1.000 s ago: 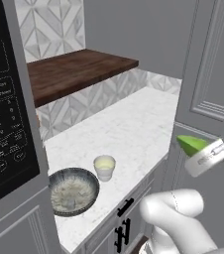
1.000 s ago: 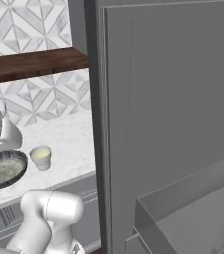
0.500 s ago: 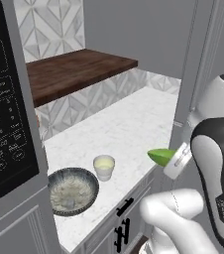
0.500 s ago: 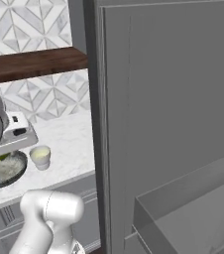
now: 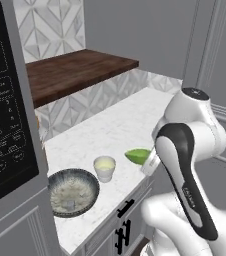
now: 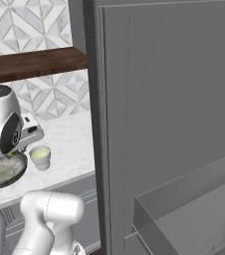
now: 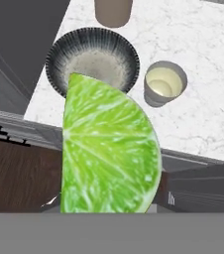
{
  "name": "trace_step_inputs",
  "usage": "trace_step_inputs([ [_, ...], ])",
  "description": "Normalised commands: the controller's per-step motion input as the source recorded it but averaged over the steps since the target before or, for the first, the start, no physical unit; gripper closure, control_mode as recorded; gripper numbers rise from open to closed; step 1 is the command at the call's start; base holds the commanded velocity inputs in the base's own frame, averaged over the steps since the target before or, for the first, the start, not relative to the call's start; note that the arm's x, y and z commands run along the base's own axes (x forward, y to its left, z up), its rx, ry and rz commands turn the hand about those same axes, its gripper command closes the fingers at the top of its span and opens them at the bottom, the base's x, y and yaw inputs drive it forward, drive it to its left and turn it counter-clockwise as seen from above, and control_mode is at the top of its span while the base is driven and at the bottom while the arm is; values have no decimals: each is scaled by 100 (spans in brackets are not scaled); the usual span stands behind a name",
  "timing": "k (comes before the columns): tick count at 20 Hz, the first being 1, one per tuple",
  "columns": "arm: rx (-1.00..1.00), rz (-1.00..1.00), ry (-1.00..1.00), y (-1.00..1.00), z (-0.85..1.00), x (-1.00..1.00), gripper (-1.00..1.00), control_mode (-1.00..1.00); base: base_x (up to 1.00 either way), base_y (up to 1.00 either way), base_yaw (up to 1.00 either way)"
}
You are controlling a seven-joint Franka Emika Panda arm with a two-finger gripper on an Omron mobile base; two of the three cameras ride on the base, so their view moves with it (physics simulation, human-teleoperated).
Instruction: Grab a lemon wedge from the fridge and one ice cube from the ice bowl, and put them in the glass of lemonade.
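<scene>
Standing tall and dark grey along the right of the right base view: fridge, door face turned toward the camera, a bin showing low down. Stretching pale and veined from the patterned backsplash to the cabinet edge: marble counter, carrying both vessels. Hanging dark at the far left with a keypad showing: microwave. Running above the backsplash: brown wooden shelf. Sitting near the counter's front edge: ice bowl, wide and shallow, dark outside, speckled inside — a small pale ice cube lying near its front rim. Standing just beside the bowl on its right, apart from it: glass of lemonade, whitish, holding pale yellow-green liquid. Hovering over the counter's front edge, just right of the glass: gripper, pinching the lemon wedge — bright yellow-green, pointing toward the glass, clear of the counter. Looming large in the hand view: same wedge, cut face toward the camera, bowl and glass beyond it.
</scene>
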Motion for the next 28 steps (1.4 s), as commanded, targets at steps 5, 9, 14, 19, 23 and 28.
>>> trace_step_inputs([
  [5, -3, 0, 3, 36, -6, 76, 100, -100, 0, 0, 0],
  [9, 0, -1, 1, 42, -38, 78, 100, -100, 0, 0, 0],
  [14, 0, 0, 0, 2, -52, 58, 100, -100, 0, 0, 0],
  [19, 0, 0, 0, 0, -59, 44, 100, -100, 0, 0, 0],
  [23, 0, 0, 0, 7, -20, 31, 100, -100, 0, 0, 0],
  [28, -9, 0, 2, 41, -11, 31, 100, -100, 0, 0, 0],
])
